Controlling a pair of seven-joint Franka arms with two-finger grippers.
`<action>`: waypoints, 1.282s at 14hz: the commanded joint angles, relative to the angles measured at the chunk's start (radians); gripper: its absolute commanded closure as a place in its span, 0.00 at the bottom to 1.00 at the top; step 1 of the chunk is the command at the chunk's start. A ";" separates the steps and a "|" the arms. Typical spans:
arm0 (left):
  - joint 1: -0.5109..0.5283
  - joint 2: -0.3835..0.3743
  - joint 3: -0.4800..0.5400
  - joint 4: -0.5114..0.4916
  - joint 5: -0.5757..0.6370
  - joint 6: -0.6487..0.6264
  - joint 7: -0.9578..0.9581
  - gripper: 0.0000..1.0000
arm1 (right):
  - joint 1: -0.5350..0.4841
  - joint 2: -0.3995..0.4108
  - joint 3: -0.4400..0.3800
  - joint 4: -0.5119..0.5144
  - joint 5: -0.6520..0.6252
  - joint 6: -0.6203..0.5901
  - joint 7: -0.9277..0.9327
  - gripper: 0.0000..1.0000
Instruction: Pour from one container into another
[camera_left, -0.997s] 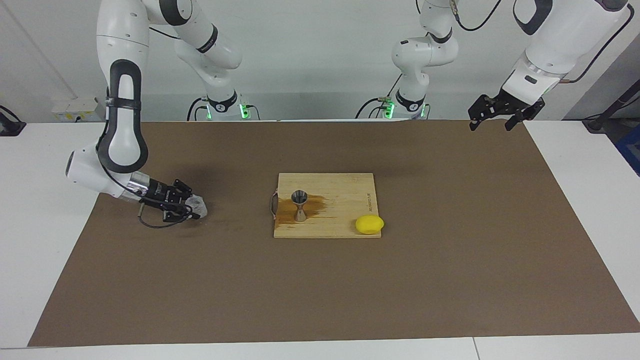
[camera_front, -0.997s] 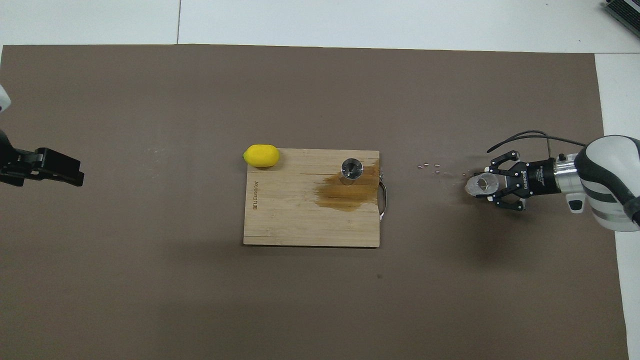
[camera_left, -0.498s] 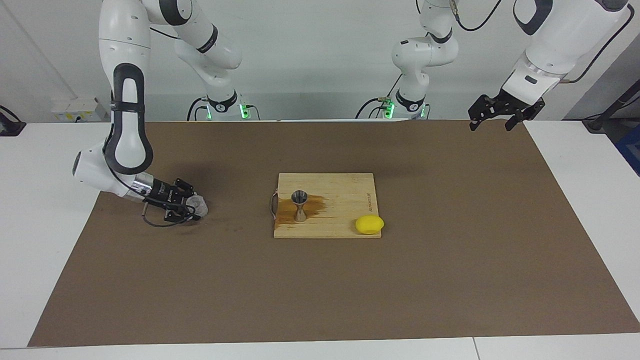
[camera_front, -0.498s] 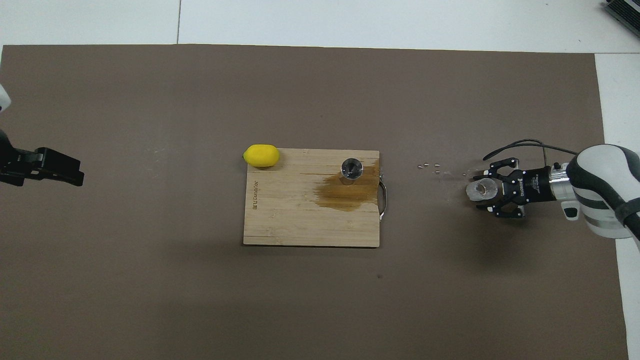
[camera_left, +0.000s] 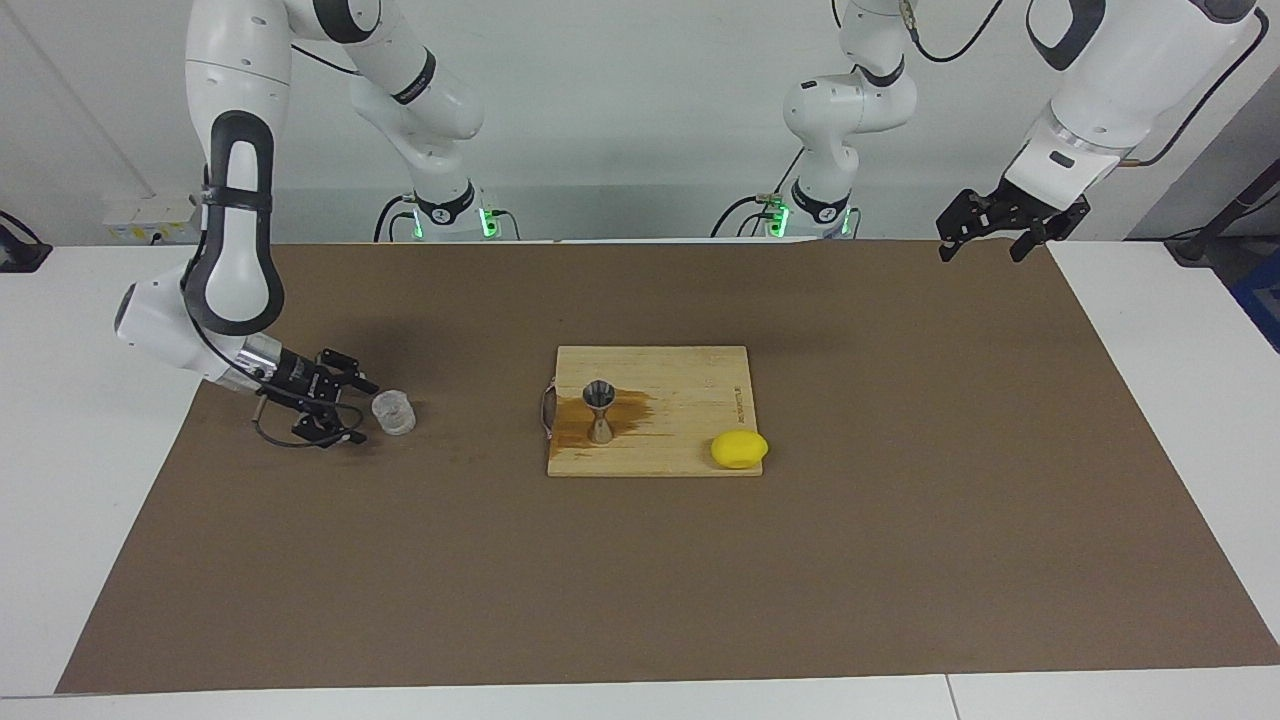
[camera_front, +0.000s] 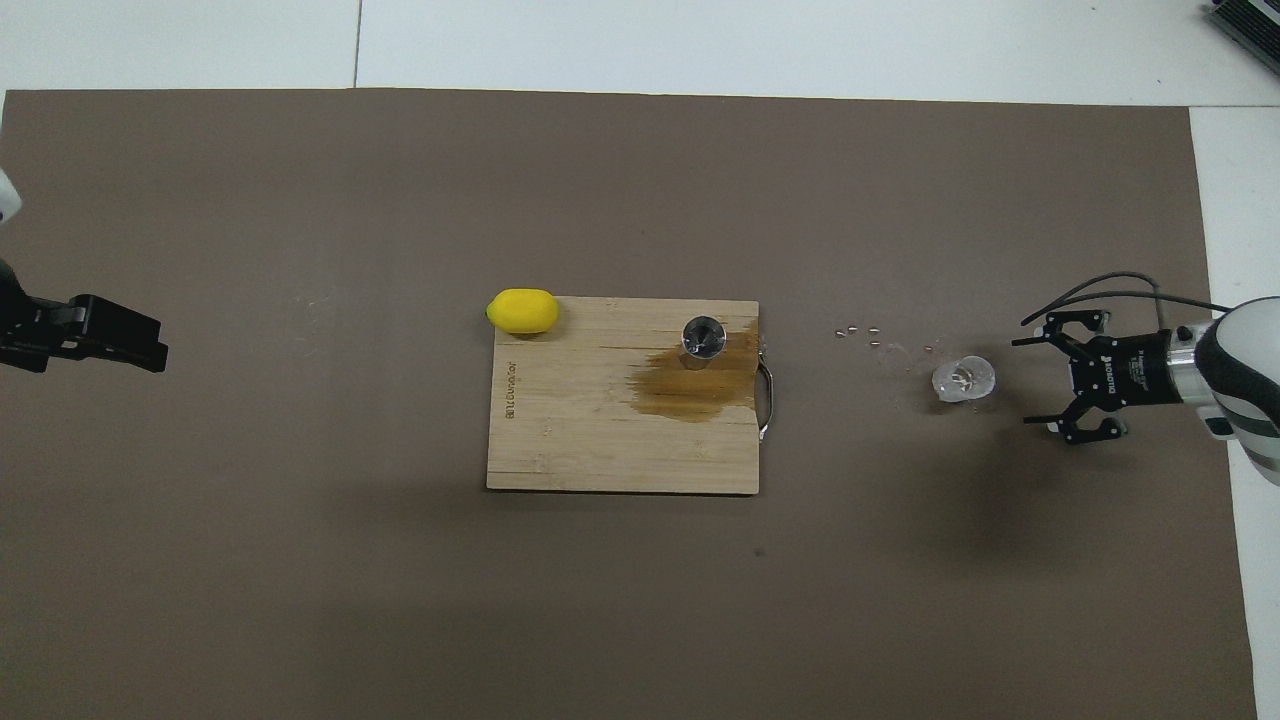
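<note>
Midway along the brown mat's side edge at the left arm's end, the left tool (camera_left: 985, 232) hangs high w/ fingers spread, holding nothing; that arm waits. It sits well apart from the cutting board (camera_left: 690, 385), the landmark here.

On the board, mid-mat, the steel jigger (camera_left: 599, 410) stands upright near the board's handle edge, i.e. the edge toward the right arm's end. A brown wet stain (camera_front: 695, 385) spreads on the wood around the jigger's base and runs toward the robots in the overhead view. A yellow lemon (camera_left: 739, 449) rests at the board's corner toward the left arm's end, farther from the robots than the jigger, partly overhanging the mat.

Off the board, toward the right arm's end, the clear glass cup (camera_left: 393, 411) stands upright on the mat, approx. level w/ the jigger. A few small droplets (camera_front: 860, 333) dot the mat btwn cup and board. The right tool (camera_left: 348, 408) is low, just beside the cup on its side away from the board, fingers spread wide, tips pointing at the cup but not touching it; nothing gripped.
</note>
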 joint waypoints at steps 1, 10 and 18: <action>0.004 -0.023 0.001 -0.023 -0.009 0.001 0.003 0.00 | -0.011 -0.086 0.012 -0.022 -0.135 -0.005 -0.100 0.00; 0.001 -0.023 0.001 -0.023 -0.009 0.003 0.003 0.00 | 0.227 -0.211 0.025 0.030 -0.466 -0.027 -0.438 0.00; 0.001 -0.023 0.001 -0.023 -0.009 0.003 0.005 0.00 | 0.364 -0.245 0.026 0.257 -0.599 -0.217 -0.441 0.00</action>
